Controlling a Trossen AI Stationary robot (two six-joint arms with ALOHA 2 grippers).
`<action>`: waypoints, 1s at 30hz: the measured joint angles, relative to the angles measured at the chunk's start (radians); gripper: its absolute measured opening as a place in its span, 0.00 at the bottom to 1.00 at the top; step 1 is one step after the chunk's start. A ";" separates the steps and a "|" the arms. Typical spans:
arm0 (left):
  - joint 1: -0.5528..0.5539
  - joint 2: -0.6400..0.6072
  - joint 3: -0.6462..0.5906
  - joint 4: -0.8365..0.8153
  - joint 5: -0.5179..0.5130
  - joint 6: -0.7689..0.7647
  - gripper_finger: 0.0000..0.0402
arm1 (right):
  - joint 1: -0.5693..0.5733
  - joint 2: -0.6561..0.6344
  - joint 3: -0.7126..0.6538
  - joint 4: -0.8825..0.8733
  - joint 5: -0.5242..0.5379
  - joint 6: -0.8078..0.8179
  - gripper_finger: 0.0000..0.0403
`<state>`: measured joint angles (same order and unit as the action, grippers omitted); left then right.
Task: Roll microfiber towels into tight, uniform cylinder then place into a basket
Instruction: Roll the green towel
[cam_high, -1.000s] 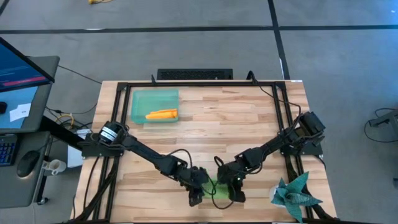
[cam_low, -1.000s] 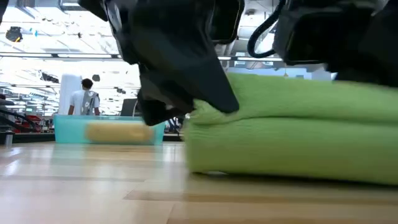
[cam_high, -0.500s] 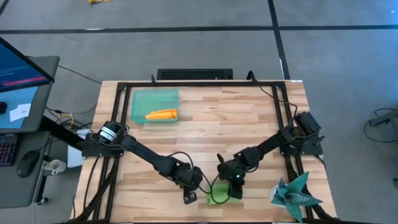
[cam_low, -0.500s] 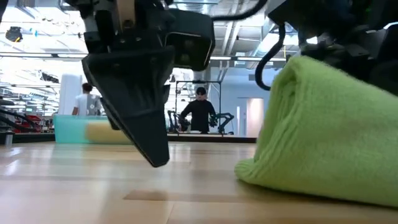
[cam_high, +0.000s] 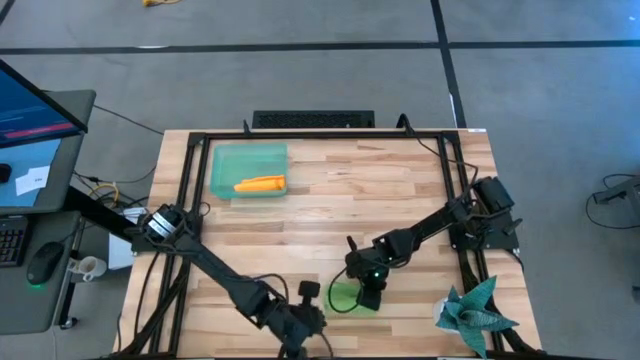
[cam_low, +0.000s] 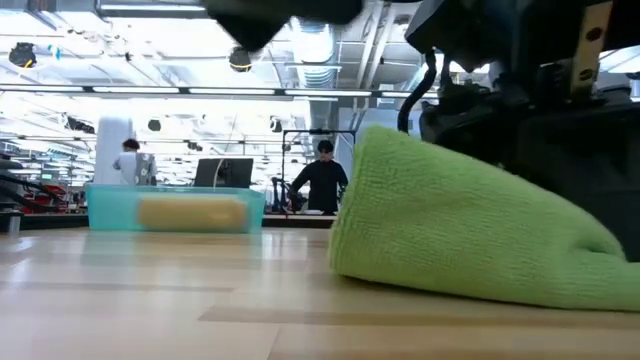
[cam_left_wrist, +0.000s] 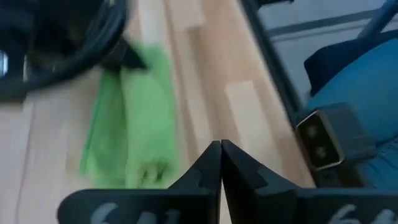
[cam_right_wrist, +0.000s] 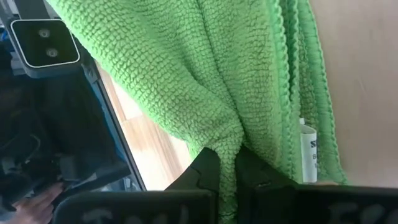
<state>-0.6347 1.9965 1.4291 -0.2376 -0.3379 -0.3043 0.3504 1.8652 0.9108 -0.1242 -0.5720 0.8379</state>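
since the earlier frame your left gripper (cam_high: 308, 322) has let go of the green towel (cam_high: 345, 297) and backed off toward the table's 6 o'clock edge, its fingers (cam_left_wrist: 211, 163) pressed shut on nothing. the towel has slid with the right gripper (cam_high: 364, 298) a little toward 12 o'clock. your right gripper's fingers (cam_right_wrist: 208, 163) pinch a fold of the green towel's edge, nearly closed on the cloth, and the towel lies as a folded, loosely rolled bundle on the table (cam_high: 330, 200) at about 6 o'clock of centre. the orange towel (cam_high: 260, 184) lies rolled inside the basket (cam_high: 226, 158) out at 10 o'clock. a dark teal cloth (cam_high: 478, 311) sits at the 4 o'clock corner, well apart.
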 joint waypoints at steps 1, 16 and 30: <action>-0.005 0.000 0.000 0.022 -0.011 0.031 0.00 | -0.004 0.000 0.000 0.000 0.001 0.000 0.08; 0.116 0.111 0.000 0.137 0.024 0.111 0.00 | -0.011 0.000 0.000 0.004 0.002 -0.008 0.08; 0.172 0.188 0.005 0.052 0.024 -0.048 0.00 | -0.010 0.000 0.000 0.004 0.002 -0.008 0.13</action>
<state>-0.4631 2.1842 1.4337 -0.1857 -0.3140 -0.3527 0.3405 1.8652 0.9108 -0.1202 -0.5700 0.8302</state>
